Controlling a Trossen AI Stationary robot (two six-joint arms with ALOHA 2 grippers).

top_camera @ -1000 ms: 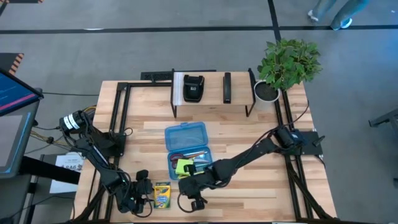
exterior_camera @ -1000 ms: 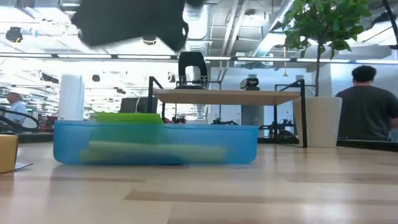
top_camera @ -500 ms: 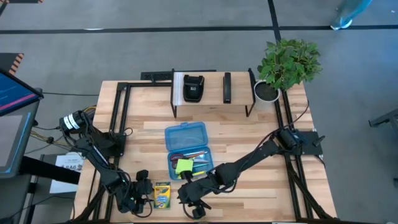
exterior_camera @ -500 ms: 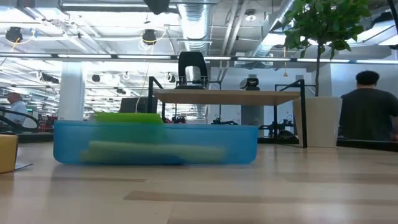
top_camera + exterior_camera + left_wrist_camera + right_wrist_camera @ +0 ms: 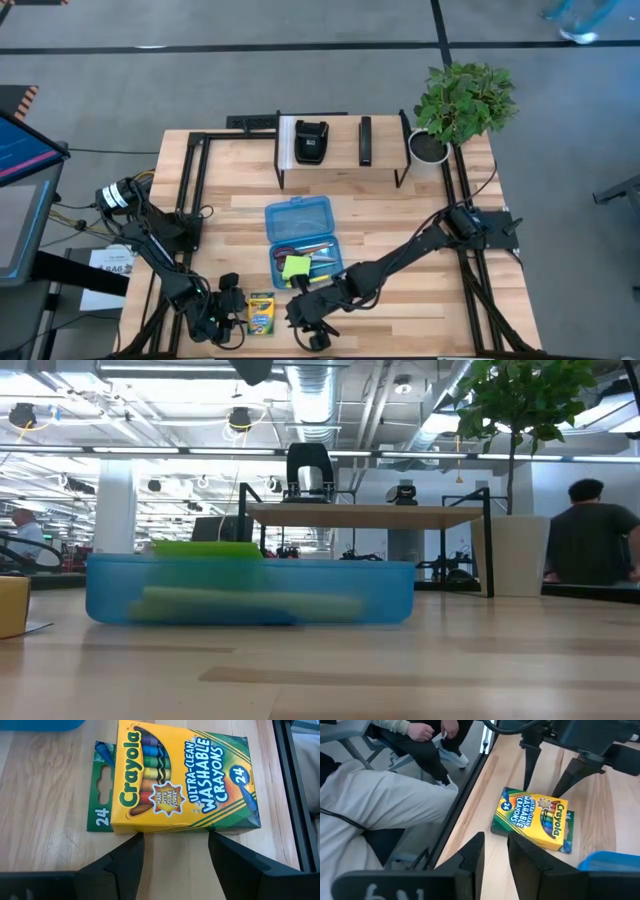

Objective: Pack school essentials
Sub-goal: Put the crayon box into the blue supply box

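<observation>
Crayon box (image 5: 180, 782), one; end effectors, two.

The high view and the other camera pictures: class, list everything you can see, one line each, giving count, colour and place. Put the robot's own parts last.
Translucent blue plastic case: one, blue, table centre, open, holding stationery.
Green sticky-note pad: one, bright green, at the case's near end.
Yellow cardboard crayon box: one, yellow and green, flat on the table at the near edge, left of the case.
Wooden-topped shelf: one, light wood with black legs, far edge, carrying two black devices.
Potted plant: one, green leaves, white pot, far right corner.
People: legs of a seated one beside the table in the right wrist view; others in the room behind.
Left gripper: open, just short of the crayon box.
Right gripper: empty, near edge, pointing toward the crayon box.
</observation>
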